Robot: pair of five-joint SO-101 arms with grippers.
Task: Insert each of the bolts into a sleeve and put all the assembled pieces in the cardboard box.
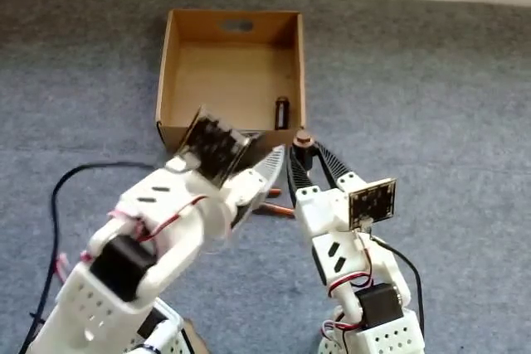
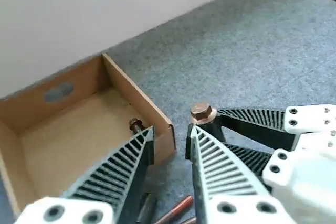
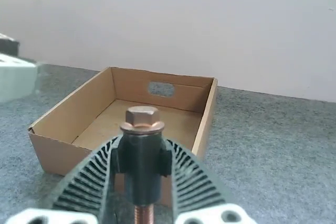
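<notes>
High view: one assembled piece (image 1: 282,112) in box (image 1: 168,64), second piece (image 1: 303,139) in right tool (image 1: 304,155).

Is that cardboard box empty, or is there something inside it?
Not empty. One dark sleeve with a bolt head showing sits inside the cardboard box, close to a side wall.

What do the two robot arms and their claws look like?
The left arm and right arm are white plastic with black motor blocks. Thin red wires loop along them, and a dark circuit board sits near each wrist. The left claw and right claw each have two black, ribbed, pointed fingers on white bases.
</notes>
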